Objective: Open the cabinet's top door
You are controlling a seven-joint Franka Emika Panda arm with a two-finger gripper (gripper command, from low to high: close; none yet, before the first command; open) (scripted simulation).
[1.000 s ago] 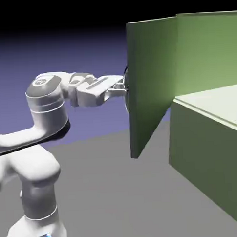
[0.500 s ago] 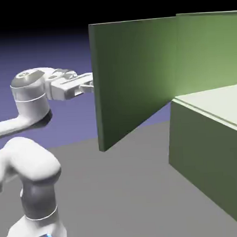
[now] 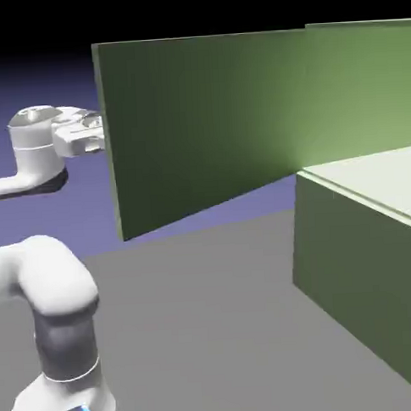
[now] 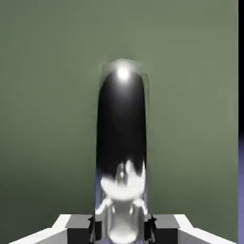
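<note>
Behind pincer point(image 4: 122, 224), top door point(image 3: 205, 124) wider open

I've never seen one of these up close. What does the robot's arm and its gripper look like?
The arm is glossy white, made of rounded tubular segments with dark grey bands at the joints and a blue glow near its base. The gripper has small dark grey finger tips on pale mounts.

olive-green top door point(image 3: 205, 128), swung wide open

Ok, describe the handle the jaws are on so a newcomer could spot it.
Start at the big olive-green cabinet, then its wide top door swung out toward the arm. In the hand view, the handle is the shiny dark metal bar between the jaws, the only glossy thing on plain green.
</note>
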